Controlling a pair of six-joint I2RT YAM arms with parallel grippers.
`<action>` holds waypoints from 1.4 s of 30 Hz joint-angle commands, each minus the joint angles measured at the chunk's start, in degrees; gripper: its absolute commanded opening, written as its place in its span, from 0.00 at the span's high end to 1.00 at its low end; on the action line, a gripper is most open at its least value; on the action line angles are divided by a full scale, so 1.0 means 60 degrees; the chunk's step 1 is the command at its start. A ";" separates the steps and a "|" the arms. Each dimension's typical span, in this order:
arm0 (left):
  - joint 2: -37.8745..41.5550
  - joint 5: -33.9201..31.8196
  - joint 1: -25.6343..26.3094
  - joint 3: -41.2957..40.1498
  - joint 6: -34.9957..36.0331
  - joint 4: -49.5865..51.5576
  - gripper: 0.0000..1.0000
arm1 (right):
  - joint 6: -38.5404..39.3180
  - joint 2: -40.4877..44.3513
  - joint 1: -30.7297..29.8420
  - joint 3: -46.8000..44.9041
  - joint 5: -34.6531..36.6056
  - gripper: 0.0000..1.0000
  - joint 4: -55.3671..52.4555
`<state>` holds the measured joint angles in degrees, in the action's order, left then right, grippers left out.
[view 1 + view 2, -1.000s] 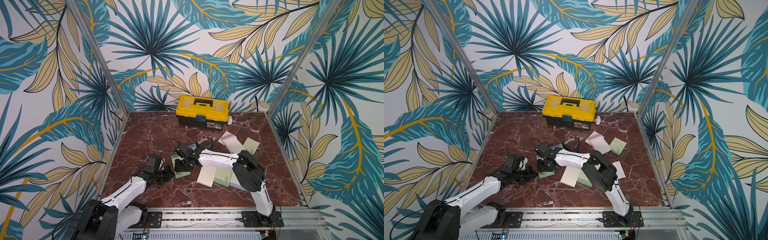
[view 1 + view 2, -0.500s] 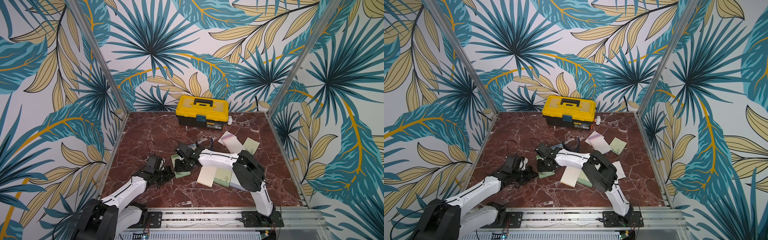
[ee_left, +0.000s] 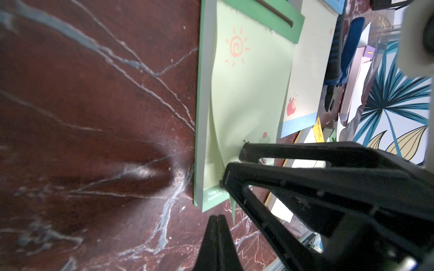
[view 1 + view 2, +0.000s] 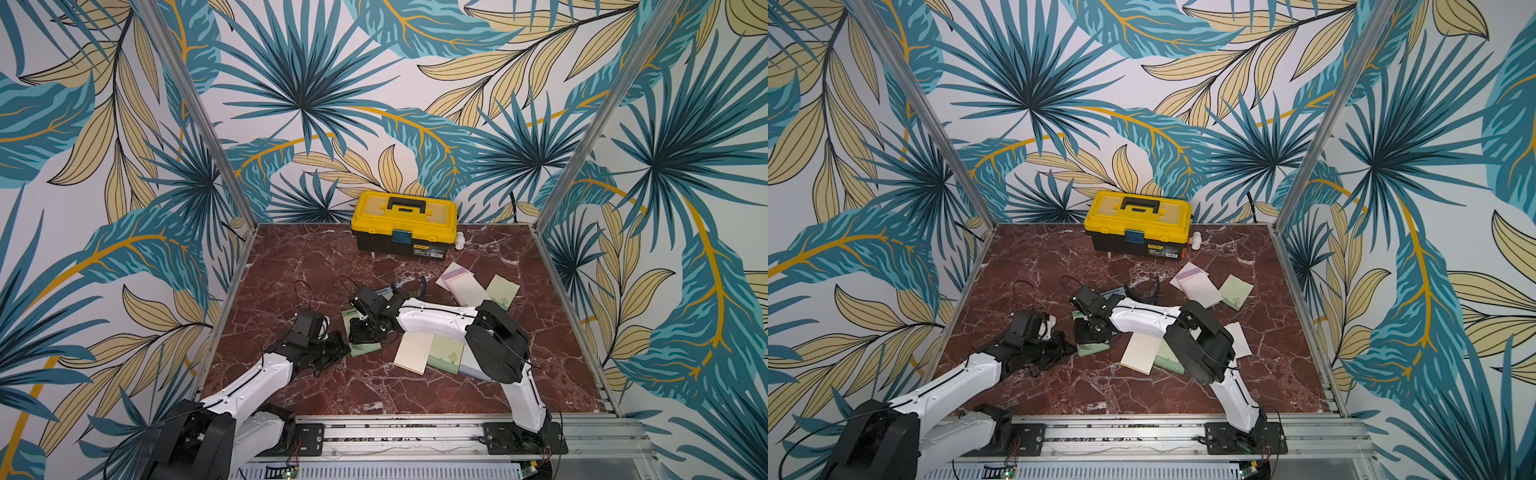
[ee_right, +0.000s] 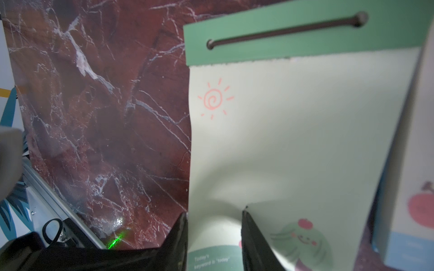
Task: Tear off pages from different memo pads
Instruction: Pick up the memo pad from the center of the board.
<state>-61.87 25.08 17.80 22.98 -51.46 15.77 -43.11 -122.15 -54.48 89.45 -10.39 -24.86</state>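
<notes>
A green memo pad (image 4: 365, 348) (image 4: 1091, 350) with a sun drawing lies on the marble floor at centre left. My right gripper (image 5: 214, 213) (image 4: 360, 332) stands over its lower end, jaws part open. Both fingertips press on the top page (image 5: 293, 131) (image 3: 249, 93), which humps up between them and stays joined under the green header. My left gripper (image 3: 217, 217) (image 4: 345, 351) is shut and empty, just off the pad's near corner. Other memo pads: a blue-bordered one (image 3: 307, 77) beside it, a cream one (image 4: 415, 353), a green one (image 4: 446, 357), a pink-lilac one (image 4: 461, 284).
A yellow toolbox (image 4: 403, 226) stands at the back wall with a small white bottle (image 4: 459, 241) beside it. Another green pad (image 4: 503, 291) lies at the right. A loose white page (image 4: 1239, 338) lies behind my right arm. Metal frame posts and patterned walls close in the floor.
</notes>
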 commanded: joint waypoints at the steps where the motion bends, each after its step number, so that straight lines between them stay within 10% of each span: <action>1: 0.0261 -0.0063 0.0063 0.0257 0.0017 0.0325 1.00 | -0.0107 -0.0227 -0.0046 -0.0352 -0.0071 0.61 -0.0205; 42: -0.0768 0.0066 0.0158 0.0051 -0.0218 -0.0985 1.00 | -0.0112 -0.0197 -0.0042 -0.0399 -0.0073 0.65 -0.0163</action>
<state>-65.60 24.77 18.20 23.31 -52.34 12.99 -43.16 -122.15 -54.46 89.12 -10.66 -24.12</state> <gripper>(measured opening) 0.042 0.356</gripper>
